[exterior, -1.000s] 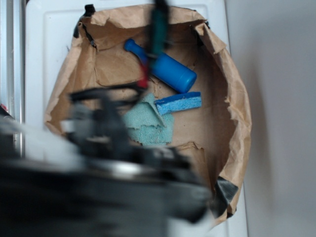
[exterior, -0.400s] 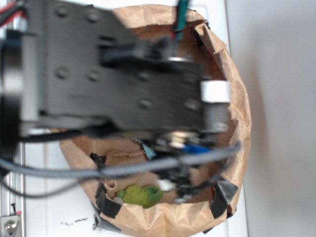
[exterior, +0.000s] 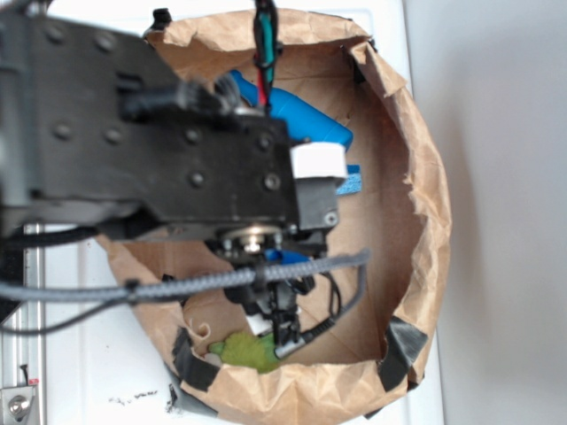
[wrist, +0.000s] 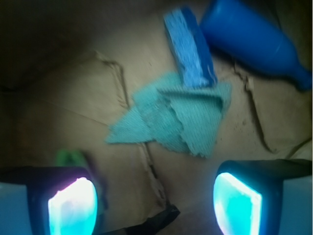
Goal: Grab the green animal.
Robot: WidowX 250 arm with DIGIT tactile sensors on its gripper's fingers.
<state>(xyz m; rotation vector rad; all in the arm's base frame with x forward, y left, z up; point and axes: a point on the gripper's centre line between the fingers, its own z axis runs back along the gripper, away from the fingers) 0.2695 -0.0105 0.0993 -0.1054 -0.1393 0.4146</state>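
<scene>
The gripper (wrist: pixel 155 200) was open, jaws spread wide and empty. The green animal (exterior: pixel 251 350) lay at the bin's (exterior: pixel 423 190) near wall, long axis left-right, beside the left finger (wrist: pixel 63 200), not between the jaws.

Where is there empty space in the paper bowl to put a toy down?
Bare paper lies along the right side, between the sponge and the paper wall, and left of the teal cloth. It is crowded at the top, where bottle, sponge and cloth meet, and by the green animal.
</scene>
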